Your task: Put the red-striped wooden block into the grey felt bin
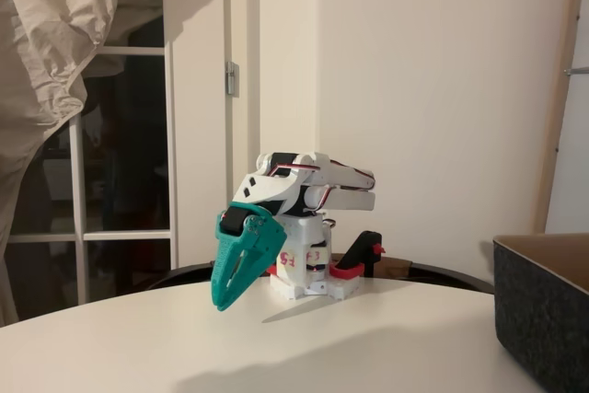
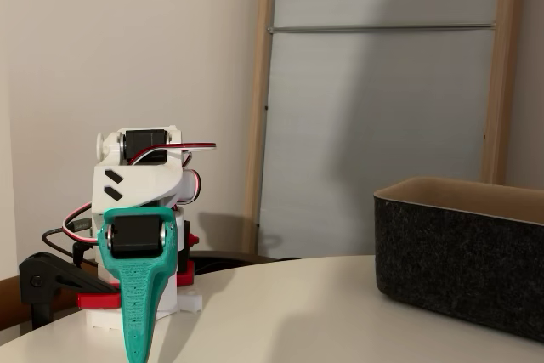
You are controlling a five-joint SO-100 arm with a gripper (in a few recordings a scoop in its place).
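One large charcoal-grey felt bin (image 1: 543,319) with thick straight walls and a tan lining, cut off at the lower right edge of one fixed view and standing at the right of the other (image 2: 459,269), resting on the tabletop with its open top facing up. Well apart from the robot in both fixed views, with bare table between.

One teal two-finger gripper (image 1: 224,299) left of centre, pointing down and slightly left, tip hanging well above the table; seen edge-on at the lower left of the other fixed view (image 2: 138,350). Fingers pressed together into a single tapered point, clenched on nothing visible. One white folded arm (image 1: 304,190) behind it, with red and black wires looped over the joints. One red-and-black clamp (image 1: 359,260) at the base, gripping the far table edge, also seen at the far left (image 2: 51,282).

One round, smooth off-white table (image 1: 368,338), matte, carrying soft shadows of the arm and bin.

Plain pale wall behind. One white-framed glazed door (image 1: 120,163) at the left, dark panes, one metal hinge (image 1: 232,78) on its frame. One crumpled pale sheet (image 1: 55,25) hanging in the upper left. Two light wooden uprights (image 2: 255,99), one thin metal rail (image 2: 382,29) between them, across a pale grey panel (image 2: 374,142).
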